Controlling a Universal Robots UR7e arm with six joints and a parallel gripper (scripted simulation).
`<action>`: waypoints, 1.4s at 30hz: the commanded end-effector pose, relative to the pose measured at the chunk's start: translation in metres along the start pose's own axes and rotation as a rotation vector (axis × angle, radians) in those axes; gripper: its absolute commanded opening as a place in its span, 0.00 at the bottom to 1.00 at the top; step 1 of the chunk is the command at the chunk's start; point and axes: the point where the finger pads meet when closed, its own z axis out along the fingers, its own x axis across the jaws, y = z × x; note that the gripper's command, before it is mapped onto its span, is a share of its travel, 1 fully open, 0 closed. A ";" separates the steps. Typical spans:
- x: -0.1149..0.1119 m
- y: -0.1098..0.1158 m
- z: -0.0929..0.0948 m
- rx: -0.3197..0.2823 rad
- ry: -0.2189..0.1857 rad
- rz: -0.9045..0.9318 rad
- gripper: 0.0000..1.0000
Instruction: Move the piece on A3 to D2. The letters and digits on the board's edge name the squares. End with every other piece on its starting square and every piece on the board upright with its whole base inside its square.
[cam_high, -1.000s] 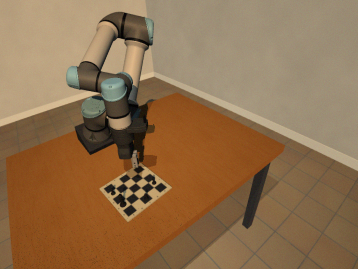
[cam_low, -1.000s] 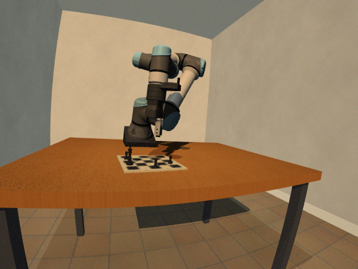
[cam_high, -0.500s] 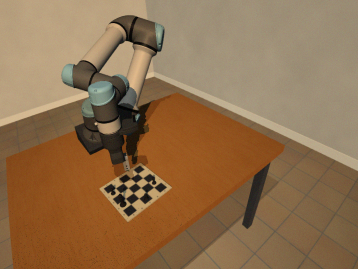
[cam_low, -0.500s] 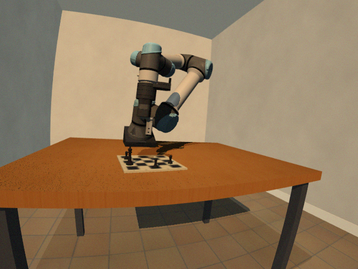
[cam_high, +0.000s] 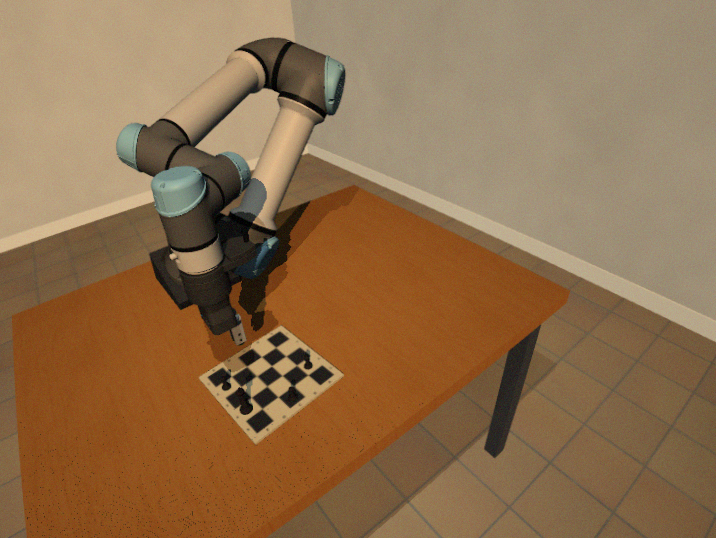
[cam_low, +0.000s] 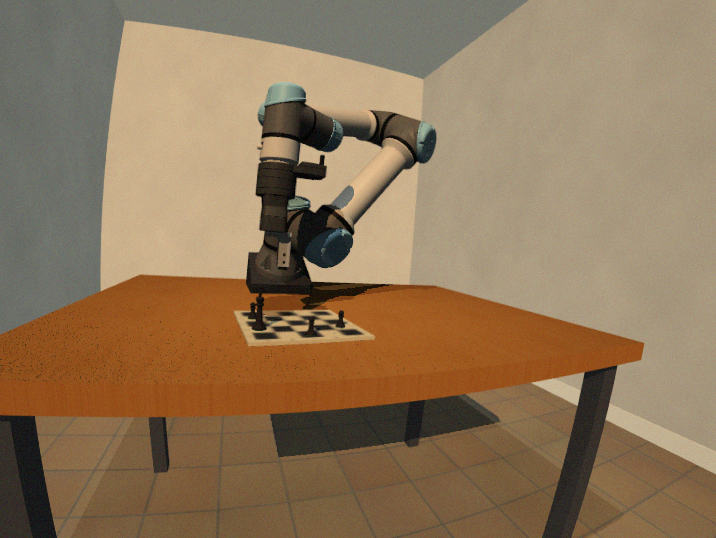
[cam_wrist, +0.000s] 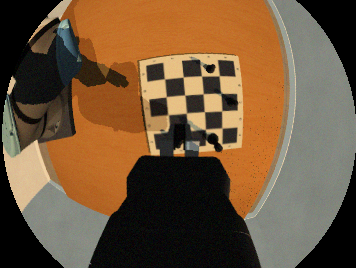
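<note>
Claw (cam_wrist: 181, 145) holds no piece.

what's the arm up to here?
The UR7e arm has its gripper hanging high over the far left corner of the small chessboard on the wooden table. The fingers are empty. Several black pieces stand upright on the board. Nothing is being set down at this moment.
</note>
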 end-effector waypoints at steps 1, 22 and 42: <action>-0.002 0.007 -0.001 0.011 0.012 -0.069 0.00; -0.004 0.010 -0.001 0.010 0.014 -0.104 0.00; -0.004 0.011 0.025 0.011 0.014 -0.104 0.00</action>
